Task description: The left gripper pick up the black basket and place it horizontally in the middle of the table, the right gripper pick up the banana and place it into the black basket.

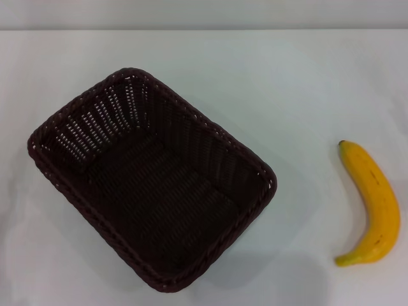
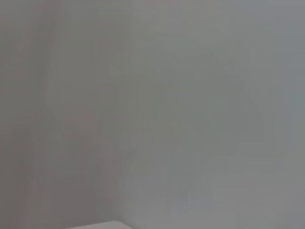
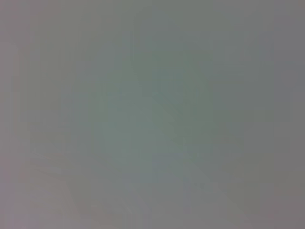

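Observation:
The black basket [image 1: 153, 178] is a large dark woven rectangle and lies empty on the white table [image 1: 287, 83], left of centre in the head view. It is turned diagonally, its long axis running from far left to near right. The banana [image 1: 374, 203] is yellow with a dark tip and lies on the table at the right, apart from the basket, its tip pointing away from me. Neither gripper shows in any view. Both wrist views show only a plain grey surface.
The table's far edge [image 1: 204, 29] runs along the top of the head view. A pale edge [image 2: 95, 225] shows at the border of the left wrist view.

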### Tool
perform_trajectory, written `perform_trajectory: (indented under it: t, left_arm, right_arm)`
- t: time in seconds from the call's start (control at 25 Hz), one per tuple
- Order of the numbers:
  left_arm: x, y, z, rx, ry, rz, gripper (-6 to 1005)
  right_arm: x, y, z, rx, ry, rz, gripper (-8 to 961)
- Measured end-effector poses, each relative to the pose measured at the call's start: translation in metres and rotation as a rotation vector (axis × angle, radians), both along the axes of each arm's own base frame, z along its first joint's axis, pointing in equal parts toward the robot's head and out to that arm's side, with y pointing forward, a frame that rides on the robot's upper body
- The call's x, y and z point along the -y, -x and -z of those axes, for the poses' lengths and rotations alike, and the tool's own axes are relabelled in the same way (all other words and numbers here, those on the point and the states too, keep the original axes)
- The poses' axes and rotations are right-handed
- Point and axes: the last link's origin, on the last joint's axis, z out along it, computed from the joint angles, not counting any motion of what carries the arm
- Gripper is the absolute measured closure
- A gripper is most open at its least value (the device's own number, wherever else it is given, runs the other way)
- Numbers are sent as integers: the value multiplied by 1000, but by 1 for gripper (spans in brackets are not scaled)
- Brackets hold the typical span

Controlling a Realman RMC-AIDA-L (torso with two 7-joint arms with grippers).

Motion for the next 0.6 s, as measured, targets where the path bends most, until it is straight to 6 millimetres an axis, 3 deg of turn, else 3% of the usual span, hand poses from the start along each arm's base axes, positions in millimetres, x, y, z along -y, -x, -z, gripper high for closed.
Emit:
perform_trajectory:
  t: [0.44, 0.6]
  left_arm:
    - [0, 3, -3, 44, 2, 20, 166]
    - [-2, 6, -15, 109, -23, 61, 167]
  right_arm:
    - [-4, 3, 1, -1, 0, -9, 94]
    - [-5, 5, 1, -4, 1, -14, 94]
